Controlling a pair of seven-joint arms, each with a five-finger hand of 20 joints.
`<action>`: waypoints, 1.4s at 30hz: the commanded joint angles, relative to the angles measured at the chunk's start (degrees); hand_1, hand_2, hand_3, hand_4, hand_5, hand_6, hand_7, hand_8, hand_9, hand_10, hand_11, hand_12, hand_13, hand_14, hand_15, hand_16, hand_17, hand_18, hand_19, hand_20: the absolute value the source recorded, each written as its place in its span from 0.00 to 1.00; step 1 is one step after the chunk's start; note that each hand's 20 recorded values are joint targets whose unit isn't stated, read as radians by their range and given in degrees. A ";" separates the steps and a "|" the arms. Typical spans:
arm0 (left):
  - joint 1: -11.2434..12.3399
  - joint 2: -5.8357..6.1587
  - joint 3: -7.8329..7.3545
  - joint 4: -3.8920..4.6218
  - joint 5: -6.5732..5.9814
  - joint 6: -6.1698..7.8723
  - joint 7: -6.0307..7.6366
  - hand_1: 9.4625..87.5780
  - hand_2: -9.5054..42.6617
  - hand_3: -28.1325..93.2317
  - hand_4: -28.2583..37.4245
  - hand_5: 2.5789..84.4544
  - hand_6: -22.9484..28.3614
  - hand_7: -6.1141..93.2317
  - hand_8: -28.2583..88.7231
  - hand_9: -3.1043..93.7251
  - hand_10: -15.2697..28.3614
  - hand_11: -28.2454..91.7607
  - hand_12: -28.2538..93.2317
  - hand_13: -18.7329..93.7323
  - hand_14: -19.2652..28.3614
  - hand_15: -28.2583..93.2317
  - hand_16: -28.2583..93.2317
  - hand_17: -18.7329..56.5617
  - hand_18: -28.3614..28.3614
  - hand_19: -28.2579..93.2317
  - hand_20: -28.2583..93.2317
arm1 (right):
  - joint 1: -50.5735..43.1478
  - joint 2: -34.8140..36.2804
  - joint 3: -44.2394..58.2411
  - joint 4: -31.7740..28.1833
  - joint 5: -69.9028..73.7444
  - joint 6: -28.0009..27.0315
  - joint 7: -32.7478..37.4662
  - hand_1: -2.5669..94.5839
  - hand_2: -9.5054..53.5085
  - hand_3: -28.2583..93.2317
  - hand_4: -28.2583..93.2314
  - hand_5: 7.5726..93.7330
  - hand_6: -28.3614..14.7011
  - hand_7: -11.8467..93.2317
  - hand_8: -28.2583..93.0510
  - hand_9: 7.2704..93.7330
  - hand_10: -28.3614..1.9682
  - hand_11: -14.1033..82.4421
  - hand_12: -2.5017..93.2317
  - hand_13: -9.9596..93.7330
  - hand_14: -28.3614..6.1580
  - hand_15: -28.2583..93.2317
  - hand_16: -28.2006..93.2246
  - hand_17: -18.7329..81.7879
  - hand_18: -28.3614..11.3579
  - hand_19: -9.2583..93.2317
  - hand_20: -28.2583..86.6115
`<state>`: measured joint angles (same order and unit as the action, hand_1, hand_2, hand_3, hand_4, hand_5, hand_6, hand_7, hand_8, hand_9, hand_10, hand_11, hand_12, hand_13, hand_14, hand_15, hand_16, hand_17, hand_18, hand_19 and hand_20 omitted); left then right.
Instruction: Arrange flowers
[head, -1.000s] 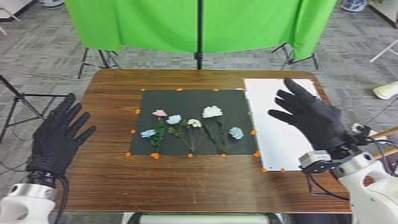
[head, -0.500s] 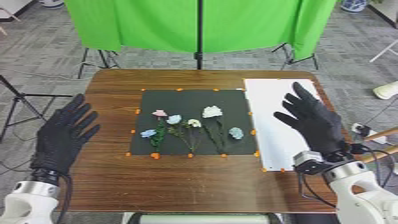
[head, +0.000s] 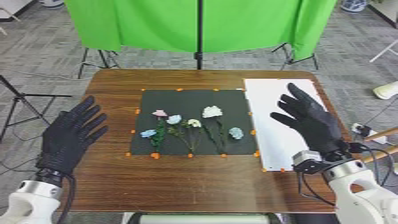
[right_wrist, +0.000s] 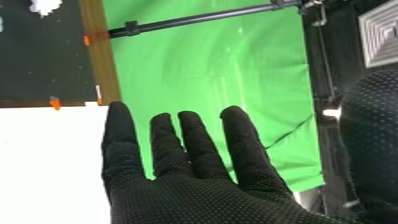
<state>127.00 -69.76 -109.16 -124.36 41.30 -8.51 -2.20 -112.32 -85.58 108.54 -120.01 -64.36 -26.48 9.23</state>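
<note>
Artificial-looking flowers lay loose on a black mat (head: 181, 98) in the middle of a brown wooden table (head: 169, 185), flanked by a robot's two black-gloved hands. In the head view, the left hand (head: 69, 140) hung over the table's left edge, its fingers straight and slightly fanned, gripping nothing. The right hand (head: 313, 125) hovered at the opposite side, above a white sheet (head: 266, 102) that adjoined the mat, with fingers extended and parted and its thumb held away from them. The right wrist view showed the right hand (right_wrist: 200, 197) with its fingers upright and spread, touching none of the flowers. On the mat, a pink bloom (head: 160, 113) lay toward the left of the group, near a light blue bloom (head: 174, 119). A second blue bloom (head: 148, 133) sat closer to the robot beside dark green leaves (head: 157, 138), while a cream bloom (head: 194, 122) lay near the center. A large white bloom (head: 212, 111) topped a stem running toward the mat's near edge, and a pale blue bloom (head: 235, 133) rested to its right. Orange markers dotted the mat's border, and a green cloth (head: 142, 25) hung beyond the table.
</note>
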 joint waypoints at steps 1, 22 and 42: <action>1.96 -0.80 0.05 -0.22 0.31 1.71 0.14 0.14 0.06 0.79 0.00 0.26 0.47 0.26 0.14 0.21 0.55 0.37 0.35 0.27 0.64 0.44 0.24 0.08 0.84 0.55 0.28 | -1.22 -0.35 -0.73 -1.33 -0.62 4.51 2.70 0.16 0.07 0.92 0.01 0.16 0.53 0.17 0.17 0.16 0.54 0.14 0.26 0.25 0.53 0.15 0.60 0.14 0.22 0.43 0.39; 2.92 1.53 -2.63 -0.95 -0.03 4.03 -0.42 0.15 0.07 0.79 0.00 0.23 0.46 0.28 0.14 0.18 0.53 0.38 0.36 0.26 0.64 0.47 0.24 0.07 0.84 0.56 0.29 | 0.59 3.21 0.23 -1.02 0.61 4.46 3.14 0.16 0.08 0.92 0.01 0.22 0.53 0.20 0.16 0.22 0.51 0.21 0.25 0.29 0.51 0.27 0.54 0.18 0.20 0.48 0.41; 1.81 1.97 -1.91 -0.80 -0.38 3.59 -0.52 0.16 0.08 0.79 0.00 0.21 0.46 0.28 0.13 0.18 0.54 0.39 0.36 0.27 0.64 0.49 0.23 0.08 0.84 0.57 0.29 | -0.24 2.87 -1.24 -0.64 2.57 5.88 0.58 0.16 0.08 0.93 0.01 0.22 0.53 0.20 0.16 0.22 0.51 0.21 0.25 0.29 0.51 0.28 0.52 0.19 0.21 0.48 0.41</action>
<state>128.69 -67.84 -110.99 -125.26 41.23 -5.10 -2.07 -111.57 -82.67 108.57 -120.71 -62.82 -22.74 12.37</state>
